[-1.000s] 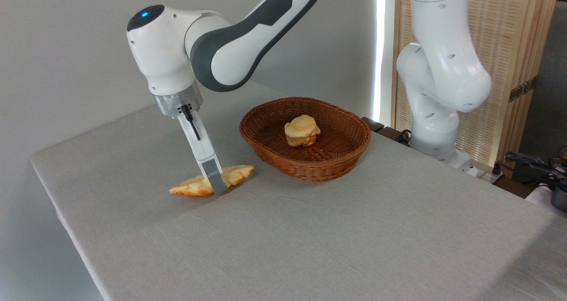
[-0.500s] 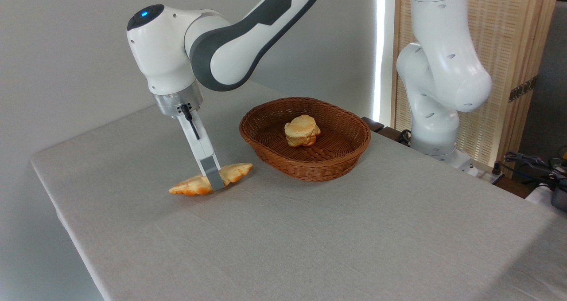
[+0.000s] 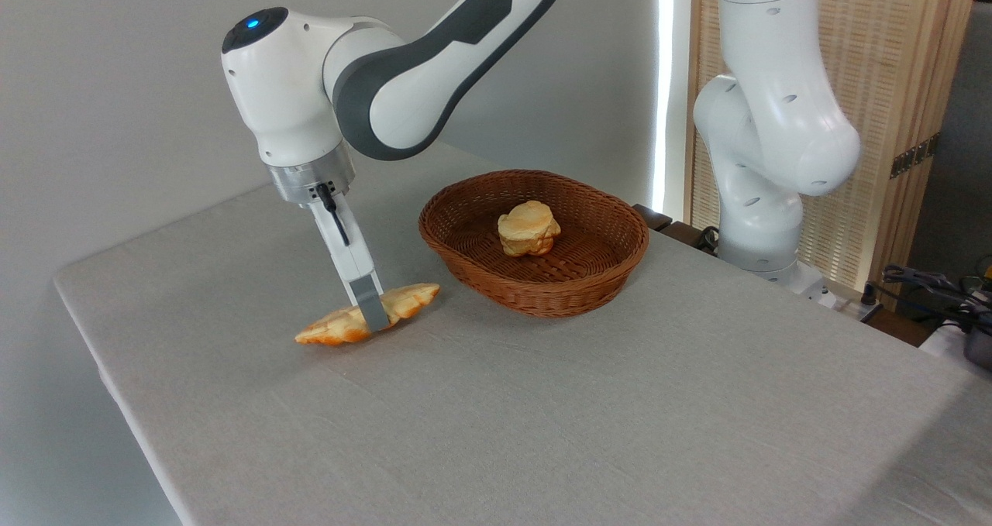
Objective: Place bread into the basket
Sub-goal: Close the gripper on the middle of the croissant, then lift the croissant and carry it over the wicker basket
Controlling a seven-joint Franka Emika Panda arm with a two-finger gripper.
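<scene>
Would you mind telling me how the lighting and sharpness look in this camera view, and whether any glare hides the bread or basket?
In the fixed camera view, light is soft and even; the bread and basket are sharp, with faint shadows on the table. The only blown-out area is a bright vertical strip behind the basket; it covers neither. The gripper is crisp, without motion blur.

On the tabletop [image 3: 542, 402], the bread [image 3: 368, 323] is found left of and just in front of the basket [image 3: 534, 239], apart from it, a bun [image 3: 528, 228] is held inside the basket, and the end effector [image 3: 373, 318] is set down over the bread's middle.
</scene>
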